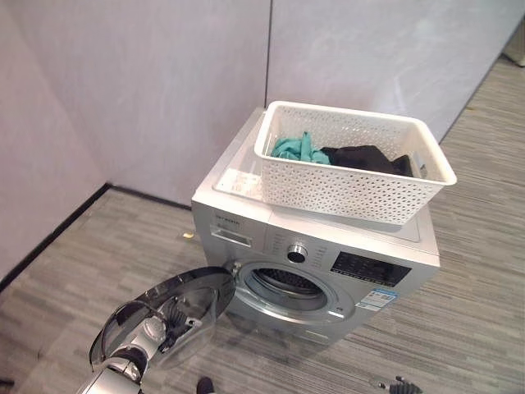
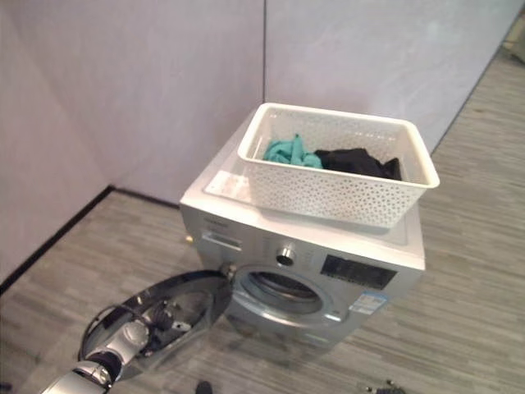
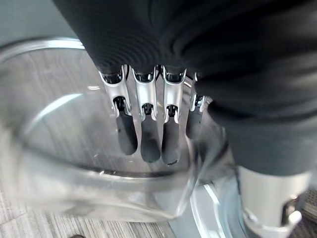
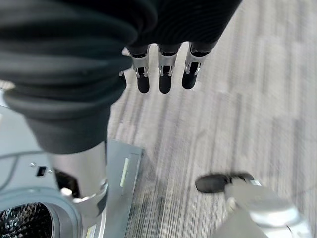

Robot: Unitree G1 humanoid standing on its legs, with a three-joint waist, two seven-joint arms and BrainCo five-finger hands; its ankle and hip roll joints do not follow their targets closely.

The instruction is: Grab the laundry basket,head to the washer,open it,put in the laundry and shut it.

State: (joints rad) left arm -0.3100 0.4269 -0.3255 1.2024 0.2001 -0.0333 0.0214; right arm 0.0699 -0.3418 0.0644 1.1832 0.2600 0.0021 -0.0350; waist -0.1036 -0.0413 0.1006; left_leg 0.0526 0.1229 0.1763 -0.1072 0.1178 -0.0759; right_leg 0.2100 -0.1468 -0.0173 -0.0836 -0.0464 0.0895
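The white perforated plastic laundry basket (image 1: 354, 164) sits atop the silver front-loading washer (image 1: 316, 271). Its round glass door (image 1: 168, 316) hangs open at eight o'clock, the left hand (image 3: 143, 124) flat against it, fingers straight. The right hand (image 4: 161, 74) hangs relaxed, empty.

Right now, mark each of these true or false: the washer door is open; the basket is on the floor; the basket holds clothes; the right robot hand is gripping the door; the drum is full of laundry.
1. The washer door is open: true.
2. The basket is on the floor: false, it sits on top of the washer.
3. The basket holds clothes: true, a teal garment and a dark garment.
4. The right robot hand grips the door: false, it hangs over the floor; the left robot hand is at the door.
5. The drum is full: false, no laundry visible inside.
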